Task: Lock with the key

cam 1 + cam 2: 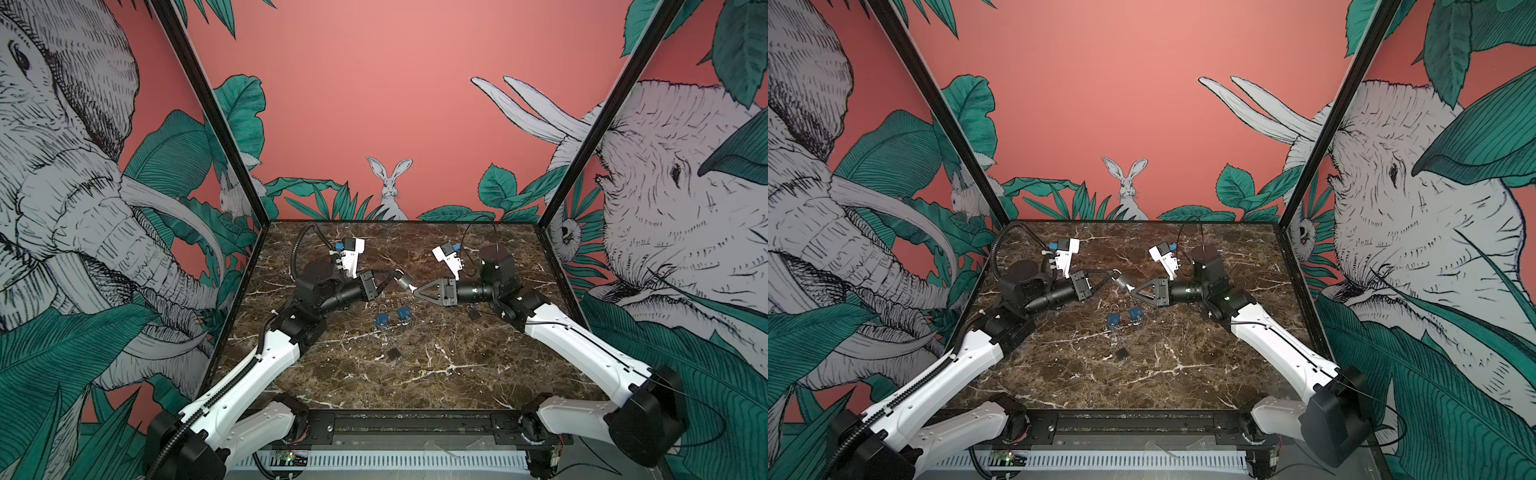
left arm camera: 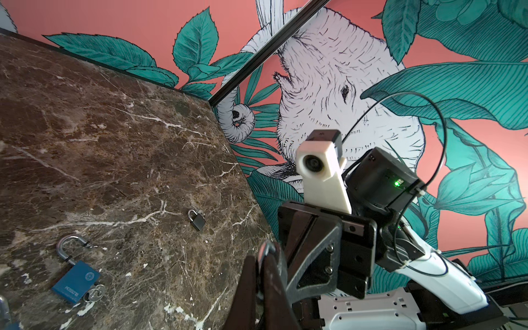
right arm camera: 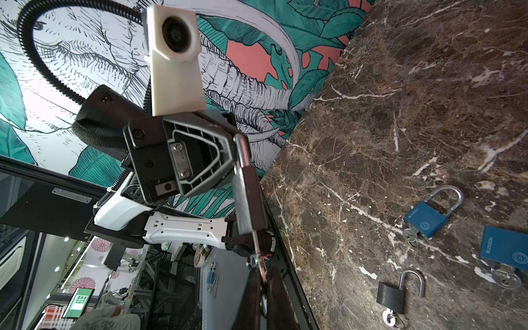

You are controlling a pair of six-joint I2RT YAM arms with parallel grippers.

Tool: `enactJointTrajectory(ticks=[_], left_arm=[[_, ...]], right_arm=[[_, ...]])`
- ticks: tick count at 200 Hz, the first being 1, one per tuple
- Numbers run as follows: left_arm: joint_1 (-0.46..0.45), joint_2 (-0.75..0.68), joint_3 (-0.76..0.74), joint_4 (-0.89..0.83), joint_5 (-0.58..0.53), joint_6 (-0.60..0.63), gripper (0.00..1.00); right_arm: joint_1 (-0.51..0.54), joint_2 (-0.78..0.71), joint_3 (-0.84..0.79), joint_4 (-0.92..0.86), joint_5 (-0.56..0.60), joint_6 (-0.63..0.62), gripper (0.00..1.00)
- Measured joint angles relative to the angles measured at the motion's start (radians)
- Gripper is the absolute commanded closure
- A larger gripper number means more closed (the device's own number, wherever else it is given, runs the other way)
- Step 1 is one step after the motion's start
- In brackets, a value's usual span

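Observation:
A grey padlock [image 1: 404, 281] hangs in the air over the middle of the marble table [image 1: 457, 374] in both top views. My left gripper [image 1: 394, 274] is shut on its steel shackle [image 2: 267, 248], which pokes out between the dark fingers [image 2: 248, 285] in the left wrist view. In the right wrist view the padlock's body [image 3: 248, 197] runs down to the key [image 3: 258, 257], whose blade sits in the bottom of the lock. My right gripper [image 3: 264, 281] is shut on the key's head, facing the left gripper [image 1: 1112, 274] tip to tip.
Two blue padlocks [image 1: 382, 320] [image 1: 404, 313] with keys lie just in front of the grippers. A black padlock [image 1: 394, 354] with an open shackle lies nearer the front edge. Another small dark padlock [image 1: 471, 312] lies under the right arm. Walls close in the table's sides and back.

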Motion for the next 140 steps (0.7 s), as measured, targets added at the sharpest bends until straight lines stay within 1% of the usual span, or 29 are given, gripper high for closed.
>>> enactJointTrajectory(ticks=[36, 74, 114, 140], left_arm=[[0.058, -0.023, 0.0, 0.071, -0.058, -0.026, 1.0], [0.058, -0.021, 0.01, 0.066, -0.036, -0.025, 1.0], [0.052, 0.032, 0.044, 0.013, 0.025, -0.005, 1.0], [0.015, 0.065, 0.044, -0.024, 0.034, 0.011, 1.0]], right_arm=[[-0.008, -0.005, -0.031, -0.049, -0.002, 0.014, 1.0], [-0.027, -0.02, -0.032, -0.084, 0.016, 0.014, 1.0], [-0.094, -0.086, -0.032, -0.179, 0.11, -0.013, 1.0], [-0.157, -0.156, -0.032, -0.251, 0.18, -0.028, 1.0]])
